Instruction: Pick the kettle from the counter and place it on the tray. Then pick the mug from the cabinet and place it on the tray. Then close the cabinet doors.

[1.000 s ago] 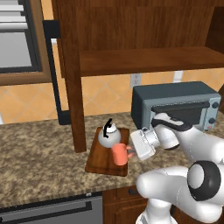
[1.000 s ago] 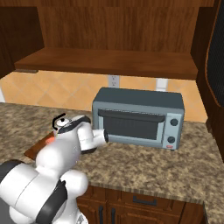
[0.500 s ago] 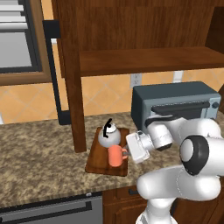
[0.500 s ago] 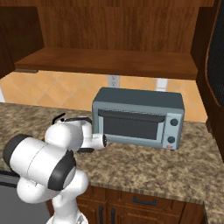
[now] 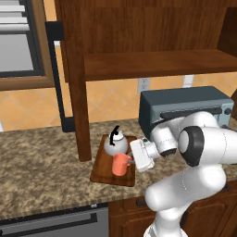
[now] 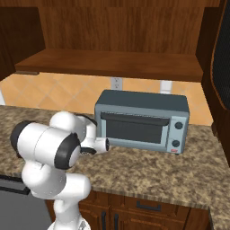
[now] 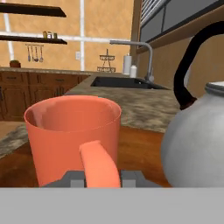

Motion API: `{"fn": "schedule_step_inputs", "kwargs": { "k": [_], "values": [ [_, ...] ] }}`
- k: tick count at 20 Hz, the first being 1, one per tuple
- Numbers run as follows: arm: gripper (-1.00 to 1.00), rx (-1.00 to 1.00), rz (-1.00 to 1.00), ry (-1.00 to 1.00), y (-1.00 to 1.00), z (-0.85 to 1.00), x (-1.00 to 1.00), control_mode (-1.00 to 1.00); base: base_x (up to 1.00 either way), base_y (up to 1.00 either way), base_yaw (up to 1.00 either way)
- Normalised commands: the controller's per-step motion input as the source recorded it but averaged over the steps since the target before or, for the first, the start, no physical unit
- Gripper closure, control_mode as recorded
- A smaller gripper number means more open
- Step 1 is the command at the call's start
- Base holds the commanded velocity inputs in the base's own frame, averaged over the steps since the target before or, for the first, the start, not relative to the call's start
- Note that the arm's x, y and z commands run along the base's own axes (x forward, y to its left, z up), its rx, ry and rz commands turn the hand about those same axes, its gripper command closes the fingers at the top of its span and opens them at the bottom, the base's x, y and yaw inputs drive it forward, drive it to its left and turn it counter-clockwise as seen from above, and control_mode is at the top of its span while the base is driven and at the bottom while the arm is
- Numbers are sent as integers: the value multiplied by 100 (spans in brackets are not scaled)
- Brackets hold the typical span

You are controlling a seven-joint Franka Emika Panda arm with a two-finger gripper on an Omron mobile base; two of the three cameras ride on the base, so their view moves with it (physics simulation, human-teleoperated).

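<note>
The coral-orange mug (image 5: 121, 164) stands upright on the dark wooden tray (image 5: 99, 172), just in front of the silver kettle (image 5: 115, 144) with its black arched handle. My gripper (image 5: 132, 159) reaches in from the right at mug height. In the hand view the mug (image 7: 72, 135) is close ahead, and its loop handle runs down between my fingertips (image 7: 72, 178); the gripper (image 7: 101, 179) is shut on that handle. The kettle (image 7: 197, 140) sits right beside the mug on the tray (image 7: 140, 151). The cabinet (image 5: 139, 65) above the counter (image 5: 41, 180) stands open.
A grey toaster oven (image 5: 185, 109) sits on the counter right behind my arm, also seen as the toaster oven (image 6: 141, 121). The open left cabinet door (image 5: 76, 92) stands edge-on just left of the tray, its black bar handle (image 5: 58, 78) outward. The right door (image 6: 222, 67) hangs open.
My arm's elbow has swung up and inward over the counter edge. The mug has settled slightly left on the tray, in front of the kettle, with the gripper still at its handle.
</note>
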Motion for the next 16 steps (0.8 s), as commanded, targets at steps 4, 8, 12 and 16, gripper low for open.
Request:
{"fn": "schedule_step_inputs", "kwargs": {
  "k": [4,8,12,16],
  "values": [
    [-100,0,0,-7,3,-10,-6,-100,0,0,0],
    [-100,1,0,-1,0,1,-15,-100,0,0,0],
    [-100,2,0,0,-5,25,-28,-100,0,0,0],
    [-100,1,-1,0,-20,51,-44,-100,0,0,0]
  ]
}}
